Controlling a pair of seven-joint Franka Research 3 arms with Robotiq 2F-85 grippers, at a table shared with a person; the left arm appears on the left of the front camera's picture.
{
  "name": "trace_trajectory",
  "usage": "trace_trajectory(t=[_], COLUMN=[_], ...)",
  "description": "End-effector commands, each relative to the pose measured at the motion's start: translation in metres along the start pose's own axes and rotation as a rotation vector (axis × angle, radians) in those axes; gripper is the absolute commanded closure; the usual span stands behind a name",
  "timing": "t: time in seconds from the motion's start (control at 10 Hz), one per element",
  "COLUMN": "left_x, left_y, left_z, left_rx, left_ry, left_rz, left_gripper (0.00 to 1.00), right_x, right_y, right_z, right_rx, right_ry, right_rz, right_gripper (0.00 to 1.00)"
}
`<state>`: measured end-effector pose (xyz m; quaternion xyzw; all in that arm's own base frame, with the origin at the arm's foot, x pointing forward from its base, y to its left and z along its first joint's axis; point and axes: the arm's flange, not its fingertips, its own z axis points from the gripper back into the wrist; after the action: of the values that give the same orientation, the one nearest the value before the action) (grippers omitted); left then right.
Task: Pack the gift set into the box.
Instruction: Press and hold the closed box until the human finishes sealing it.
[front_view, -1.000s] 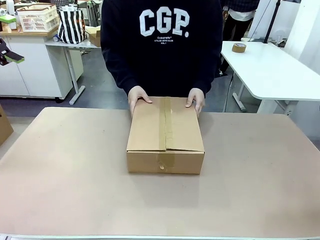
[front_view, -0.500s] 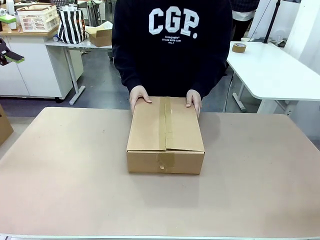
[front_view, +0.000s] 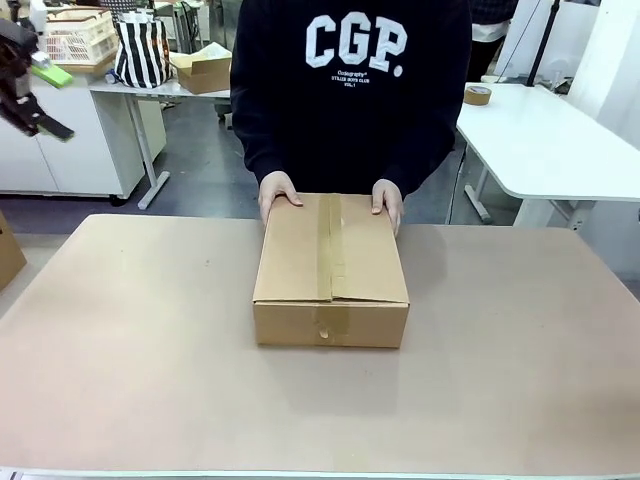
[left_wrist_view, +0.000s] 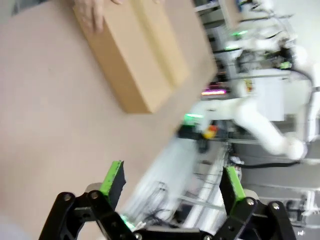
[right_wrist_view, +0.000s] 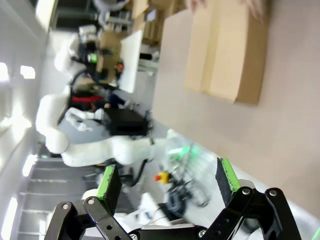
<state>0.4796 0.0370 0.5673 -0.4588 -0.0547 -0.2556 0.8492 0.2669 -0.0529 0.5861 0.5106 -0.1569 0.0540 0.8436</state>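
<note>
The box (front_view: 330, 270) lies flat in the middle of the table, flaps down, with tape along its top seam. A person across the table rests both hands (front_view: 278, 192) on its far edge. No gift set shows in any view. My left gripper (front_view: 52, 100) hangs high at the upper left, far from the box. The left wrist view shows that gripper (left_wrist_view: 172, 180) open and empty, well above the box (left_wrist_view: 135, 55). My right gripper (right_wrist_view: 167, 179) is open and empty too, with the box (right_wrist_view: 225, 55) far off; it is outside the front view.
Part of another brown carton (front_view: 8, 250) pokes in at the table's left edge. A white table (front_view: 560, 150) at the back right holds a tape roll (front_view: 478, 95). A small carton with white paper (front_view: 205, 68) and a striped bag (front_view: 142, 50) stand behind.
My left gripper has come down and turned at the upper left. The person has shifted slightly to the right; both hands and the box stay put.
</note>
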Motion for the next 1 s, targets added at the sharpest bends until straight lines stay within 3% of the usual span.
trace_trajectory(t=[0.0, 0.1, 0.3, 0.4, 0.5, 0.7, 0.8, 0.9], left_x=[0.021, 0.033, 0.058, 0.068, 0.062, 0.062, 0.068, 0.075], left_y=[0.021, 0.025, 0.011, 0.005, 0.014, 0.014, 0.011, 0.007], left_z=[-0.069, -0.102, -0.148, -0.160, -0.139, -0.139, -0.158, -0.180], left_rx=[0.107, 0.126, 0.147, 0.115, 0.188, 0.188, 0.176, 0.229], left_ry=[-0.063, -0.083, -0.123, -0.073, -0.067, -0.067, -0.071, -0.254], left_rz=[-0.333, -0.439, -0.611, -0.622, -0.514, -0.514, -0.563, -0.798], left_gripper=[0.00, 0.00, 0.00, 0.00, 0.00, 0.00, 0.00, 0.00], right_x=[0.043, 0.051, 0.055, 0.055, 0.045, 0.045, 0.048, 0.059], right_y=[-0.014, -0.020, -0.022, -0.021, -0.008, -0.008, -0.016, -0.001], right_z=[-0.066, -0.098, -0.149, -0.160, -0.140, -0.140, -0.156, -0.184], right_rx=[0.074, 0.150, 0.135, 0.062, 0.069, 0.069, 0.074, -0.120], right_ry=[-0.027, 0.035, 0.086, 0.143, 0.109, 0.109, 0.136, 0.192], right_rz=[0.417, 0.596, 0.694, 0.611, 0.608, 0.608, 0.637, 0.946], right_gripper=[0.00, 0.00, 0.00, 0.00, 0.00, 0.00, 0.00, 0.00])
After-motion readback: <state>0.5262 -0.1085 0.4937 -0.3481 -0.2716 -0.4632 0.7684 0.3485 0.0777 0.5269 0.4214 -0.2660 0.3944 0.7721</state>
